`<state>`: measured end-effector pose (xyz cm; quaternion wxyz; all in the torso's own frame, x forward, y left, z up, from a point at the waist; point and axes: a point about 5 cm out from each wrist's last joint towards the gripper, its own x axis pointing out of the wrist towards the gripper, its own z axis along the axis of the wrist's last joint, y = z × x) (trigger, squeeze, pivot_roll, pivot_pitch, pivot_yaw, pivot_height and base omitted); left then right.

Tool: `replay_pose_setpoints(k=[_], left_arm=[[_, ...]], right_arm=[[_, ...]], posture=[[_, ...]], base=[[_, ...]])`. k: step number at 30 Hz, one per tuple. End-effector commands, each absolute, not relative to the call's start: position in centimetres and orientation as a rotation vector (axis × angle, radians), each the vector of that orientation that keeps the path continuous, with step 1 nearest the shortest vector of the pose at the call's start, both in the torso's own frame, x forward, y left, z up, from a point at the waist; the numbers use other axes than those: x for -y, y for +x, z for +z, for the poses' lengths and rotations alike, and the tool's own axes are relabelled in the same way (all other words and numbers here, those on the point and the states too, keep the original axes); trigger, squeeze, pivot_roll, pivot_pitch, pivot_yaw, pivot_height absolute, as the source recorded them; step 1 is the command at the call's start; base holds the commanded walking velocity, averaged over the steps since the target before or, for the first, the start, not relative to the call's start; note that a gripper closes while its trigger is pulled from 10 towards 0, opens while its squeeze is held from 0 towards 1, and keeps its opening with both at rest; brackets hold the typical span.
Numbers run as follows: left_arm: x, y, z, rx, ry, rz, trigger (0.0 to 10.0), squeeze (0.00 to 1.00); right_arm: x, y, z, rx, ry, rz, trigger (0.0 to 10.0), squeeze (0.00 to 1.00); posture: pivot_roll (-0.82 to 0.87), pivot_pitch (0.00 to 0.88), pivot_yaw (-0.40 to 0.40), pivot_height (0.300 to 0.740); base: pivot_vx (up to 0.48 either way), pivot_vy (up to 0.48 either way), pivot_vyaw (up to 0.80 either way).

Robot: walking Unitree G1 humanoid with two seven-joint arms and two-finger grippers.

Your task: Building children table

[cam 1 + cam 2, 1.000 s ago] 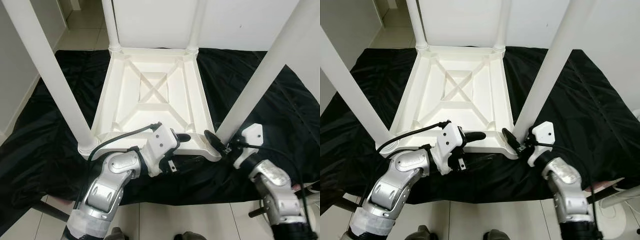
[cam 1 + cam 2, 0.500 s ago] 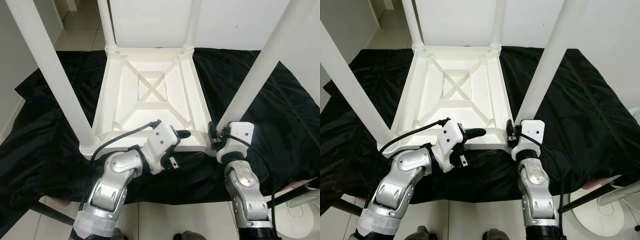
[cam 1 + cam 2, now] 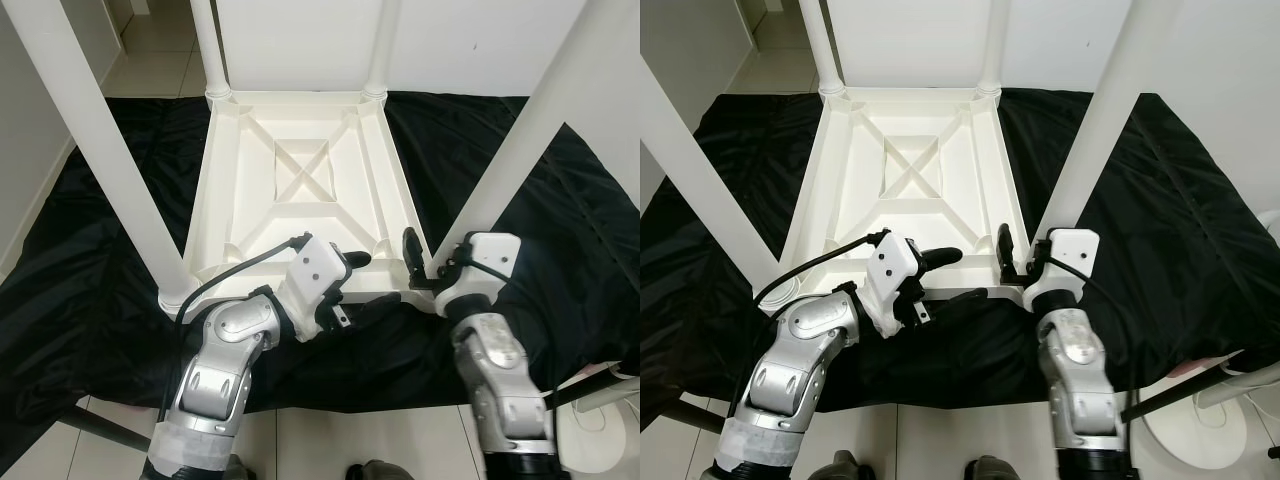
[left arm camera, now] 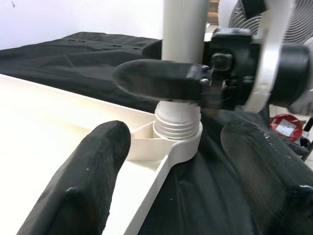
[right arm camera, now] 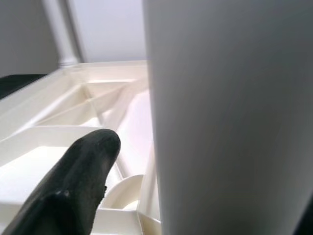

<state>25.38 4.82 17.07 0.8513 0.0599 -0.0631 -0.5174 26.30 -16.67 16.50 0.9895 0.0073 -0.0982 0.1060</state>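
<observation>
The white children's table [image 3: 300, 180] lies upside down on a black sheet, its legs pointing up. My right gripper [image 3: 437, 268] is open at the foot of the near right leg [image 3: 520, 140], just above its threaded socket [image 4: 178, 128]. One of its fingers [image 5: 78, 176] stands a little off the leg's side, and the leg covers most of the other. My left gripper [image 3: 363, 283] is open astride the table's near rim, one finger [image 4: 93, 171] over the underside and one finger [image 4: 264, 166] over the sheet.
The black sheet [image 3: 90, 290] covers a raised work table under the children's table, with pale tiles [image 3: 330, 440] at its near edge. The near left leg [image 3: 95, 150] rises close to my left arm. A fan [image 4: 288, 24] and a white stand base [image 3: 1230, 420] are to the right.
My right wrist has turned at the near right leg, swinging its visible finger leftward and up over the table's corner. The left gripper has moved slightly along the rim.
</observation>
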Motion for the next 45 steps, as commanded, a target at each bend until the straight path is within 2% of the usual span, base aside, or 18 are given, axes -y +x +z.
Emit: replay_pose_setpoints(k=[1,7,15,16,17,19,20,21,22,33,34,43,45], left_arm=[[-5.7,26.3,17.0,0.138,0.117,-0.83,10.0,0.0],[-5.3,26.3,17.2,0.147,0.116,-0.849,10.0,0.0],[-4.7,25.4,17.0,0.134,0.135,-0.948,10.0,0.0],[-4.6,25.3,16.7,0.116,0.143,-0.958,10.0,0.0],[-4.5,25.2,16.5,0.101,0.151,-0.96,10.0,0.0],[-4.5,25.2,16.3,0.091,0.156,-0.959,10.0,0.0],[-4.5,25.2,16.3,0.085,0.154,-0.961,10.0,0.0],[-4.5,25.2,16.2,0.084,0.149,-0.964,10.0,0.0],[-4.6,25.2,16.2,0.075,0.14,-0.964,10.0,0.0],[-4.9,24.9,16.1,0.056,0.105,-0.971,10.0,0.0],[-4.9,24.9,16.0,0.051,0.105,-0.964,10.0,0.0],[-5.1,25.1,15.7,0.0,0.079,-0.941,10.0,0.0],[-5.3,25.2,15.7,-0.005,0.069,-0.926,10.0,0.0]], right_arm=[[16.7,26.2,16.3,0.196,0.027,0.244,10.0,0.0],[17.8,26.1,15.1,0.112,-0.05,0.504,10.0,0.0],[19.1,27.0,13.6,0.007,-0.156,0.687,10.0,0.0],[19.3,27.4,13.5,-0.002,-0.167,0.694,9.6,0.0],[19.4,27.8,13.5,-0.002,-0.181,0.696,6.6,0.0],[19.6,28.1,13.5,0.0,-0.189,0.701,6.6,0.0],[19.7,28.3,13.5,0.002,-0.191,0.703,2.6,0.0],[19.8,28.5,13.5,0.006,-0.194,0.705,0.3,0.0],[19.8,28.7,13.4,0.006,-0.19,0.704,0.0,0.0],[20.2,28.7,12.7,-0.013,-0.18,0.702,0.0,0.0],[20.1,28.5,12.6,-0.011,-0.171,0.682,10.0,0.0],[18.7,27.7,12.3,0.0,-0.143,0.524,10.0,0.0],[17.6,27.3,12.0,-0.004,-0.107,0.387,10.0,0.0]], posture=[[-0.08,0.032,0.008,0.74],[-0.08,0.017,0.012,0.74],[-0.08,0.0,0.012,0.74],[-0.08,0.0,0.012,0.74],[-0.07,0.0,0.011,0.74],[-0.07,0.0,0.011,0.74],[-0.07,0.0,0.01,0.74],[-0.07,0.0,0.01,0.74],[-0.07,0.0,0.008,0.74],[-0.06,0.0,0.001,0.74],[-0.06,0.0,-0.001,0.74],[-0.07,0.0,-0.007,0.74],[-0.08,0.0,-0.005,0.74]], base=[[0.0,0.0,0.0],[0.0,0.0,0.0],[0.0,0.0,0.0],[0.0,0.0,0.0],[0.0,0.0,0.0],[0.0,0.0,0.0],[0.0,0.0,0.0],[0.0,0.0,0.0],[0.0,0.0,0.0],[0.0,0.0,0.0],[0.0,0.0,0.0],[0.0,0.0,0.0],[0.0,0.0,0.0]])
